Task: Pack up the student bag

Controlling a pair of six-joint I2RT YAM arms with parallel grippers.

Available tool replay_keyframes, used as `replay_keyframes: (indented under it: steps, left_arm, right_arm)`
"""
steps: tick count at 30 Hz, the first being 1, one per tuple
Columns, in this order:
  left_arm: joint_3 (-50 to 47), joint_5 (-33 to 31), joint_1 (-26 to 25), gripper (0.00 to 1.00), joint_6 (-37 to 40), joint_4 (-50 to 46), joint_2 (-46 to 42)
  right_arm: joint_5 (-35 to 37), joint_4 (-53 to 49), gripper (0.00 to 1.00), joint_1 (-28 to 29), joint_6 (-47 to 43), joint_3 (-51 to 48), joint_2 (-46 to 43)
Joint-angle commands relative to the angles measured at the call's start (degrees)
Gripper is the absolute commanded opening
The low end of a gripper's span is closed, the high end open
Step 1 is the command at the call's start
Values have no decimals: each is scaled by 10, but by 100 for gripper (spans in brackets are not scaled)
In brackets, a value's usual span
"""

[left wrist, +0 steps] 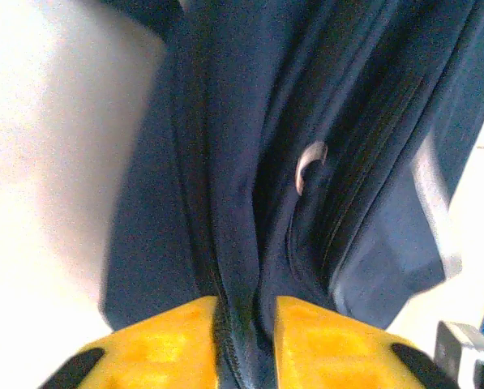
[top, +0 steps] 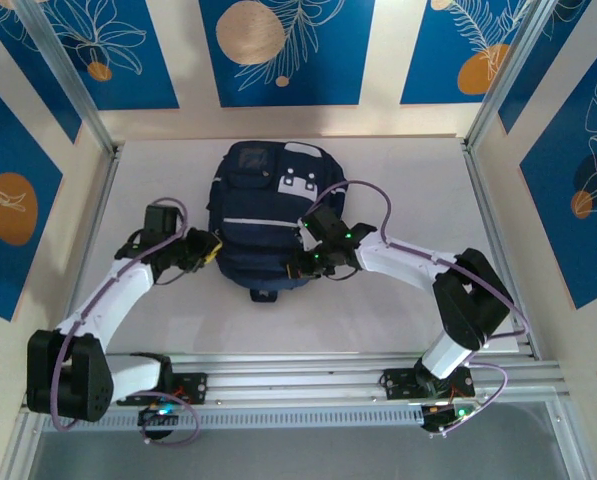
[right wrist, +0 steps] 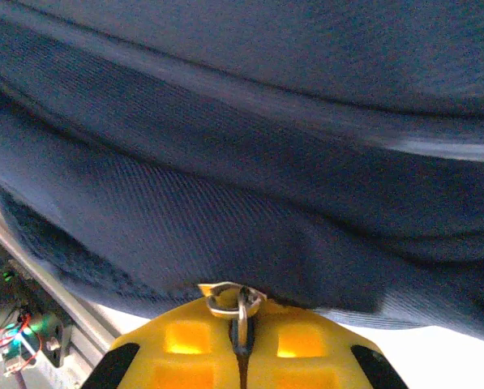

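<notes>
- The student bag [top: 268, 200] lies flat in the middle of the table [top: 398, 300], with one of my arms against each side of its near end.
- My right gripper [right wrist: 240, 324] is clenched on a small metal zipper pull [right wrist: 229, 293], which is pinched right at the fingertips, with the navy fabric just above it.
- My left gripper [left wrist: 246, 318] has its yellow fingers a little apart, and a raised seam [left wrist: 225, 243] of the bag runs between them. I cannot tell whether it is pinching that seam or has let go of it.
- I take the step in hand to be working the zipper, with the right arm driving the pull and the left arm bracing the cloth.
- To do it well, I would first get a firm left hold on the seam so the bag cannot slide across the table.
- I would then move the pull along the line of the zipper track, low and parallel to the fabric. Lifting it would likely make the slider bind or slip out of such a shallow pinch.
- I would go slowly around the curve of the bag and turn the wrist to follow it.
- A small metal hook [left wrist: 310, 166] sits further up the bag in the left wrist view. I cannot tell what it belongs to, so I would steer clear of it.
</notes>
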Motion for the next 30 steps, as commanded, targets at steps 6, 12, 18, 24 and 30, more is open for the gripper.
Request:
replay_keyframes:
  steps: [6,12,18,24,30]
  left_arm:
    - [39,11,20,65,16,-61,-35]
    - [20,19,-15,70,-44,-77,-50]
    - [12,21,-44,68,-79,-60,7]
    - [46,22,-79,69,-67,-101,83]
    - [48,8,-90,67,-70,-118,99]
  right_arm:
    - [16,-6,0,91,66,123,79]
    - [12,-9,0,123,77,185,136]
    - [26,-27,0,133,68,206,150]
    - [47,-58,0,132,55,215,149]
    - [55,-87,0,131,39,237,148]
